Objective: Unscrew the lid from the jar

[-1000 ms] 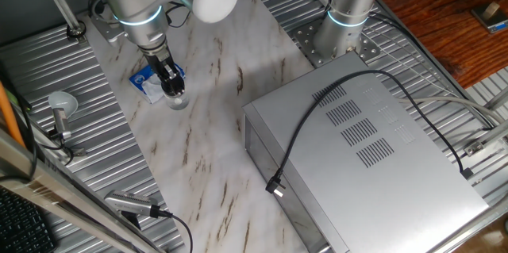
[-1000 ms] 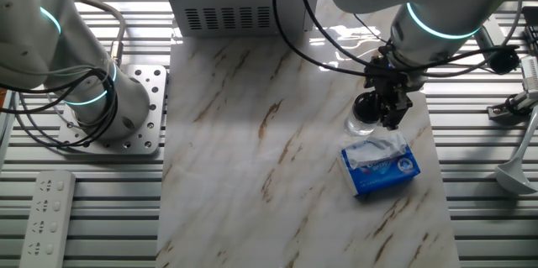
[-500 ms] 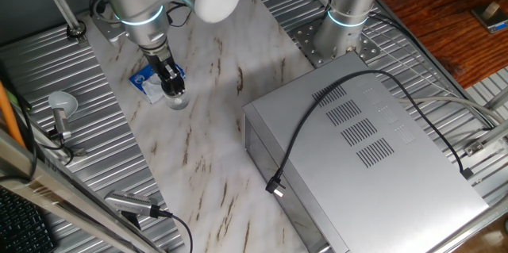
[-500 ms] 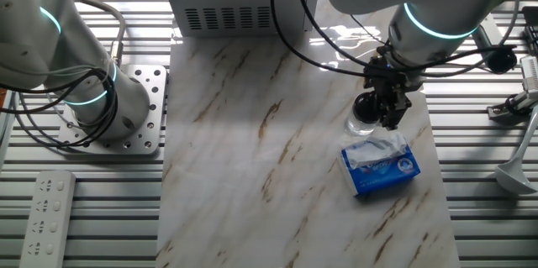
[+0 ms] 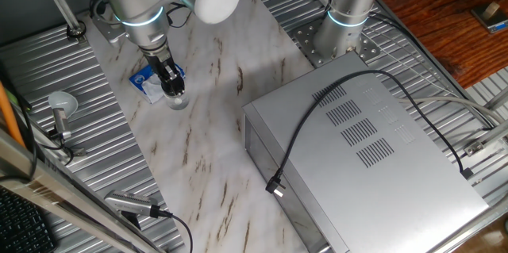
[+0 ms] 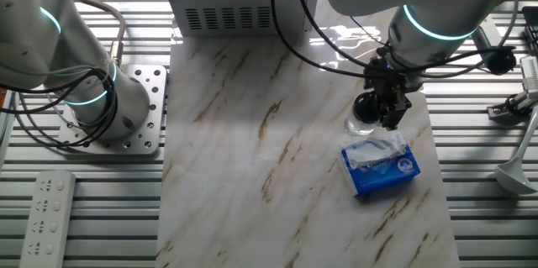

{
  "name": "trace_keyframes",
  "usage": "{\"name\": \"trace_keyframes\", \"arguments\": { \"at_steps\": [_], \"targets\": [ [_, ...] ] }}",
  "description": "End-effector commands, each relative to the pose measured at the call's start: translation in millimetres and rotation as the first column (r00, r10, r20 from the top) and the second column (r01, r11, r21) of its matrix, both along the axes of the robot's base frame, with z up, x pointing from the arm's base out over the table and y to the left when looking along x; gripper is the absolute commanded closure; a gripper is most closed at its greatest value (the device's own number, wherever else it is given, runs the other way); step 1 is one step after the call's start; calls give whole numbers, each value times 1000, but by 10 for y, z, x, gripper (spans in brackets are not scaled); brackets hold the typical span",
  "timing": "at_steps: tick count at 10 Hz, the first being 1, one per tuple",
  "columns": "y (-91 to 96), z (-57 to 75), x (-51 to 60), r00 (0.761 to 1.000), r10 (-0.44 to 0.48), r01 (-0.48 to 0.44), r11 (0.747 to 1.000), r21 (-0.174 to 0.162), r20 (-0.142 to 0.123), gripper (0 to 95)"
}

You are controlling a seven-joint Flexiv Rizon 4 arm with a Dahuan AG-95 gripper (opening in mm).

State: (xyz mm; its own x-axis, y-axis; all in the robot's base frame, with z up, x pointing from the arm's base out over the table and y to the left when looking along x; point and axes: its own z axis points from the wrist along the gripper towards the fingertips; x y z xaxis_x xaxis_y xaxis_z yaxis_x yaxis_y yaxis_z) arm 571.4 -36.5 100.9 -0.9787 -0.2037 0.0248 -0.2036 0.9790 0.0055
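**Gripper down on the jar's cap, beside the packet**

A large grey metal box (image 5: 373, 154) with vent slots sits on the white marble-patterned tabletop (image 6: 252, 176), well apart from the work. The flat blue-and-white packet (image 6: 380, 165) lies just beside the small clear cylindrical jar (image 6: 361, 123). The black two-finger gripper (image 6: 387, 112) stands upright over the small round black screw lid (image 6: 365, 107), jaws wide open; whether they clamp it cannot be told
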Motion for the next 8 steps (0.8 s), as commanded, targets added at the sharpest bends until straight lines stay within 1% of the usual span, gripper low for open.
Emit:
{"name": "trace_keyframes", "arguments": {
  "at_steps": [1,4,8],
  "targets": [
    [-2,-5,1,1000,1,-1,1000,0,0,380],
    [-2,-4,1,1000,4,-4,1000,1,0,380],
    [-2,-4,1,1000,30,-30,1000,4,-1,380]
  ]
}}
